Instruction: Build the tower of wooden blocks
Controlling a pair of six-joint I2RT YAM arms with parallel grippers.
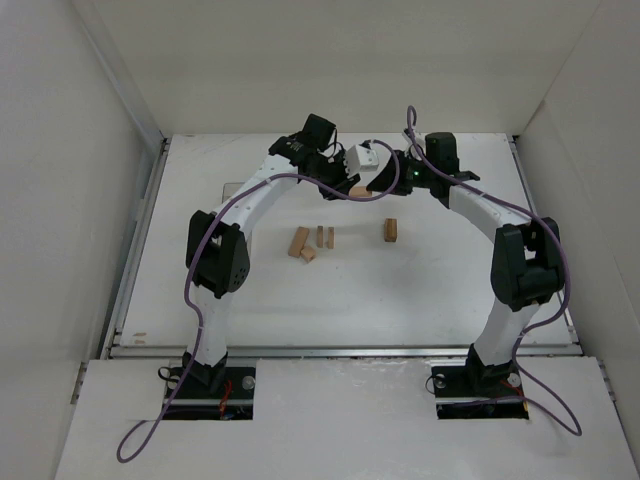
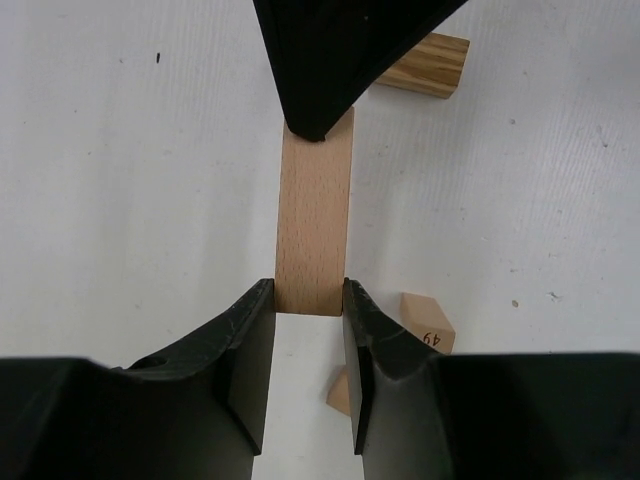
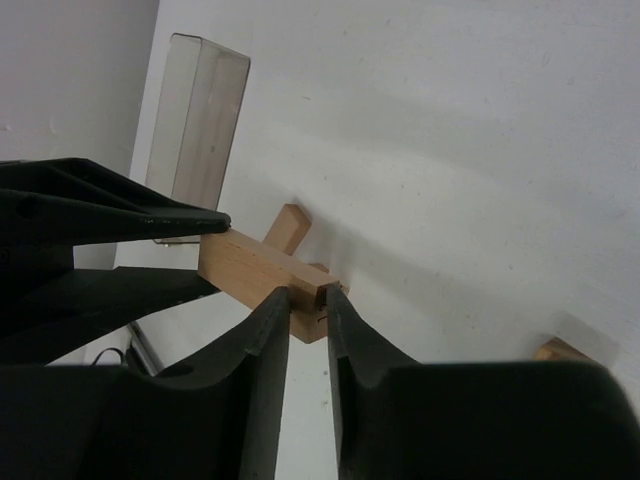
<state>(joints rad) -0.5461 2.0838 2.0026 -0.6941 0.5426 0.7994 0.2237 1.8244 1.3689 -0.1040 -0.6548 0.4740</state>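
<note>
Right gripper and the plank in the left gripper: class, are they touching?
Touching. The right wrist view shows the right gripper at the plank's end, jaws opening.

Plank [image 2: 313,225] is showing light tan, fine-grained; block [image 2: 428,322] beside the plank is bearing dark digits. Left claw [image 2: 308,295] and right claw [image 3: 308,295] are showing black; counter [image 1: 420,290] is showing white.

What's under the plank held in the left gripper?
Beside the plank only bare table shows, plus a numbered block and a smaller piece near the left gripper, and a darker striped block by the plank's far end. Directly beneath is hidden by the plank; the right gripper covers its far end.
</note>
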